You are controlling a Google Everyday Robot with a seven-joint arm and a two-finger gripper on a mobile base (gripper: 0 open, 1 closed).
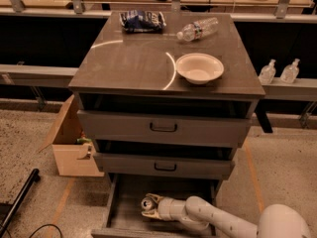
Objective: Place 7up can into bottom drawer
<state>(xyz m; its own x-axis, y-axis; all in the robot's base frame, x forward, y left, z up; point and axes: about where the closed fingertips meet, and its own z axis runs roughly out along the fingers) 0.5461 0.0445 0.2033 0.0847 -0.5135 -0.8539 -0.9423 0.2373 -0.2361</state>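
Note:
The bottom drawer (124, 217) is pulled open at the foot of the grey cabinet, its grey floor showing. My gripper (150, 206) reaches into it from the right on a white arm. The 7up can (147, 204) sits between the fingers, silver top facing up, low over the drawer floor near its middle. The can's printed sides are mostly hidden by the fingers. I cannot tell whether the can rests on the floor or hangs just above it.
Two upper drawers (163, 128) with black handles stand slightly open above. On the cabinet top are a white bowl (199, 67), a clear water bottle (198, 29) lying down and a dark chip bag (142, 20). A cardboard box (69, 143) stands at the left.

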